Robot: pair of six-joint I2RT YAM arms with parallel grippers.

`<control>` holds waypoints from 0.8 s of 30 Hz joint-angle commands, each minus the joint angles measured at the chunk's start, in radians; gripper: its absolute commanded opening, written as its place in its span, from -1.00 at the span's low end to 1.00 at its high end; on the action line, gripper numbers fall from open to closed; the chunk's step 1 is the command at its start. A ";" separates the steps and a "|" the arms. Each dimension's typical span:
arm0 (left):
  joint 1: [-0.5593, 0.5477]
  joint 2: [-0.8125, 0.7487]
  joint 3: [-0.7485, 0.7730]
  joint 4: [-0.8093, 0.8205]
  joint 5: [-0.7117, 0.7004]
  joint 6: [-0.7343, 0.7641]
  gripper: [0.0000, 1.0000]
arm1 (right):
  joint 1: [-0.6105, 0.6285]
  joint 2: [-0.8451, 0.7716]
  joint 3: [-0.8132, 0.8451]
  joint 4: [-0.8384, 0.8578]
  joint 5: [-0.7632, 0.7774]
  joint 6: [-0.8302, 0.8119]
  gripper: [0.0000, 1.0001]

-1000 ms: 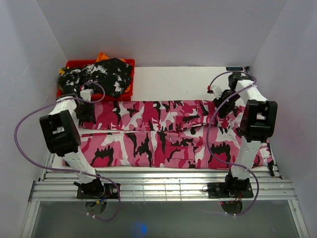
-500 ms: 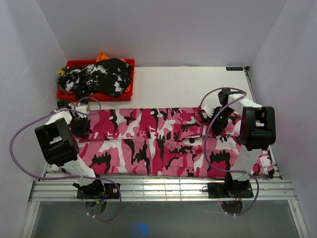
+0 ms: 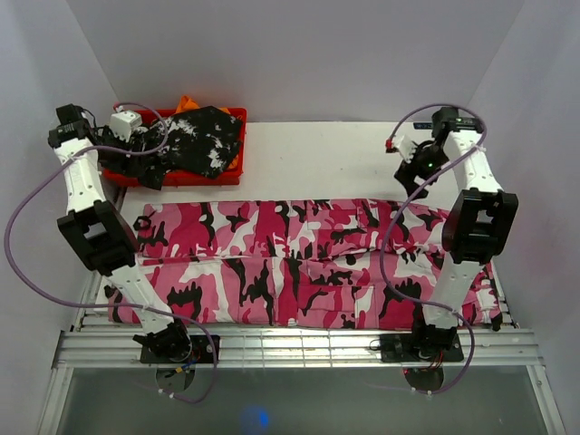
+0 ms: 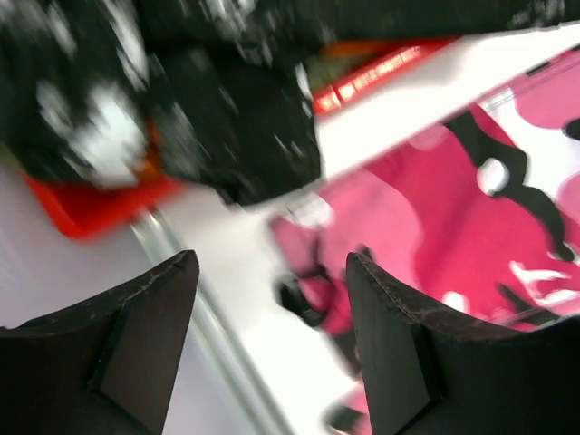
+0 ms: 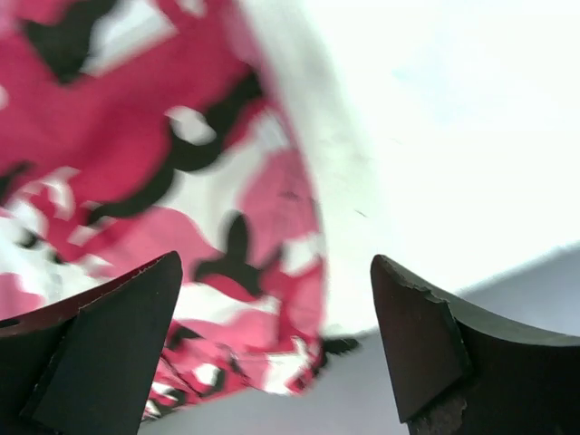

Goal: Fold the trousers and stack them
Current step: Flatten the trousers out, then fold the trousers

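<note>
Hot-pink, white and black camouflage cloth trousers (image 3: 299, 263) are laid flat across the white surface (image 3: 317, 154), a black-and-white mottled garment (image 3: 195, 136) is heaped in the red plastic tray (image 3: 217, 178) at far left, and the left gripper (image 4: 272, 263) and right gripper (image 5: 274, 263) are both held with jaws apart, nothing clamped, above the trousers' ends.

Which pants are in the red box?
The black-and-white mottled cloth garment, bunched up in the red plastic bin. The hot-pink, white and black camouflage trousers lie spread flat on the white table instead.
</note>
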 commanded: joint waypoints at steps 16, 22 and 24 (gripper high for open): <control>-0.031 0.308 0.113 -0.259 0.129 0.695 0.29 | -0.301 0.260 0.271 -0.016 0.148 -0.316 1.00; -0.051 0.325 0.012 -0.135 0.042 0.713 0.27 | -0.328 0.283 0.276 -0.014 0.139 -0.343 0.88; -0.051 0.363 0.028 -0.136 0.017 0.721 0.22 | -0.336 0.286 0.285 -0.022 0.127 -0.366 0.87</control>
